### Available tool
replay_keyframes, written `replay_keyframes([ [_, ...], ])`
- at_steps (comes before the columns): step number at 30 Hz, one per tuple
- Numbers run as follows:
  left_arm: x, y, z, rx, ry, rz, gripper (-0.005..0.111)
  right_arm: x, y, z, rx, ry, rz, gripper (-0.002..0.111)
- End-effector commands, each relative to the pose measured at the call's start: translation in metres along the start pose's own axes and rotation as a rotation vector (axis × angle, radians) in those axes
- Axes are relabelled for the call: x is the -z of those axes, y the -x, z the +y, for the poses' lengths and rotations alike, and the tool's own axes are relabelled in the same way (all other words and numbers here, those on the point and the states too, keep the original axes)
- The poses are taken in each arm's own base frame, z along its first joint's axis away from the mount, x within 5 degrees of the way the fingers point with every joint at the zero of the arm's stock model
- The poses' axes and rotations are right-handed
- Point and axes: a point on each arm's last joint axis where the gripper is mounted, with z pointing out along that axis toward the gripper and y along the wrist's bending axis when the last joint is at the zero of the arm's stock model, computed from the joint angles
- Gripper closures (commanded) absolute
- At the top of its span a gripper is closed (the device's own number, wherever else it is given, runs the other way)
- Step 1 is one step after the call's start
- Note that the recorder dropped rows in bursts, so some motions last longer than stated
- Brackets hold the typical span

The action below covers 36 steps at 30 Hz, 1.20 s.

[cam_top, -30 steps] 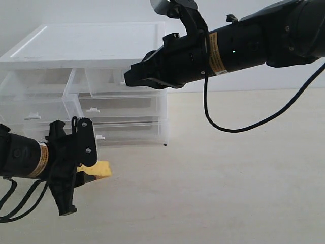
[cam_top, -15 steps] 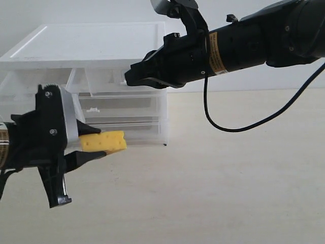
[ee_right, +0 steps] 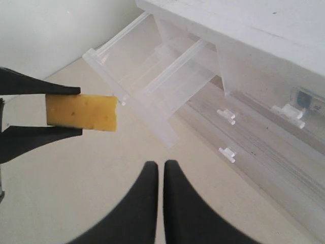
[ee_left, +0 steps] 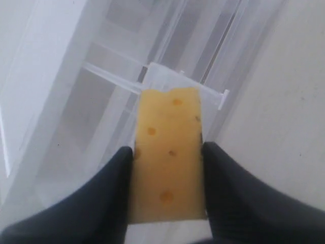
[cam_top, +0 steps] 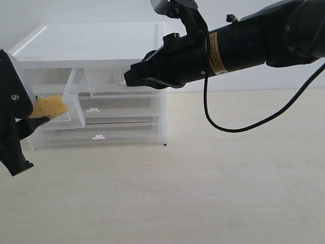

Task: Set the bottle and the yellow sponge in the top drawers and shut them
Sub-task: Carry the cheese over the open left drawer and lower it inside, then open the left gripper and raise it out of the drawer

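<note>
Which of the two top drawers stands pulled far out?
The left top drawer, right by the held yellow sponge; it juts well out of the cabinet, while the right top drawer sits almost in.

The cabinet stands on the table at ten o'clock. Its left top drawer juts forward at nine o'clock. The yellow sponge, in the left claw, hangs near that drawer's front. The right claw sits before the right top drawer, at twelve o'clock.
</note>
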Motion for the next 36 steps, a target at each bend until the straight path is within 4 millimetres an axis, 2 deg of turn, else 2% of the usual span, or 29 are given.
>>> replay_keyframes([
  [1,-0.003,0.007,0.015,0.011,0.049,0.021,0.103,0.003,0.001,0.002,0.009,0.007,-0.005,0.108],
  [7,0.003,0.02,0.035,-0.021,0.119,-0.014,0.103,0.003,0.002,-0.001,0.009,-0.018,-0.011,0.108],
  [10,-0.004,0.013,0.036,-0.098,0.125,0.029,0.103,0.003,0.002,-0.002,0.009,-0.031,-0.015,0.108],
  [15,-0.026,-0.004,0.04,-0.042,0.104,0.113,0.103,0.003,0.002,0.0,0.009,-0.015,-0.011,0.108],
  [18,-0.031,-0.006,0.051,0.042,0.131,0.121,0.103,0.003,0.002,0.0,0.009,-0.012,-0.01,0.108],
  [21,-0.035,-0.004,0.052,0.02,0.109,0.083,0.103,0.003,0.002,-0.002,0.009,-0.03,-0.014,0.108],
  [23,-0.037,-0.001,0.05,-0.012,0.088,0.055,0.097,0.003,0.002,-0.002,0.009,-0.032,-0.015,0.108],
  [24,-0.037,0.0,0.049,-0.022,0.082,0.044,0.084,0.003,0.002,-0.002,0.009,-0.03,-0.014,0.108],
  [25,-0.037,0.0,0.05,-0.022,0.084,0.043,0.075,0.003,0.002,-0.002,0.009,-0.03,-0.014,0.108],
  [26,-0.037,0.001,0.051,0.004,0.089,0.041,0.059,0.003,0.002,-0.002,0.009,-0.03,-0.014,0.108],
  [28,-0.037,0.001,0.055,0.048,0.111,0.053,0.049,0.003,0.002,-0.002,0.009,-0.027,-0.014,0.108],
  [32,-0.036,0.001,0.059,0.087,0.135,0.069,0.052,0.003,0.002,-0.002,0.009,-0.027,-0.014,0.108],
  [33,-0.034,-0.002,0.069,0.191,0.199,0.111,0.06,0.003,0.002,-0.002,0.009,-0.027,-0.014,0.108],
  [34,-0.029,-0.009,0.088,0.343,0.303,0.147,0.077,0.003,0.002,-0.002,0.009,-0.027,-0.014,0.108],
  [36,-0.023,-0.018,0.108,0.596,0.401,0.137,0.087,0.003,0.002,-0.001,0.009,-0.022,-0.012,0.108],
])
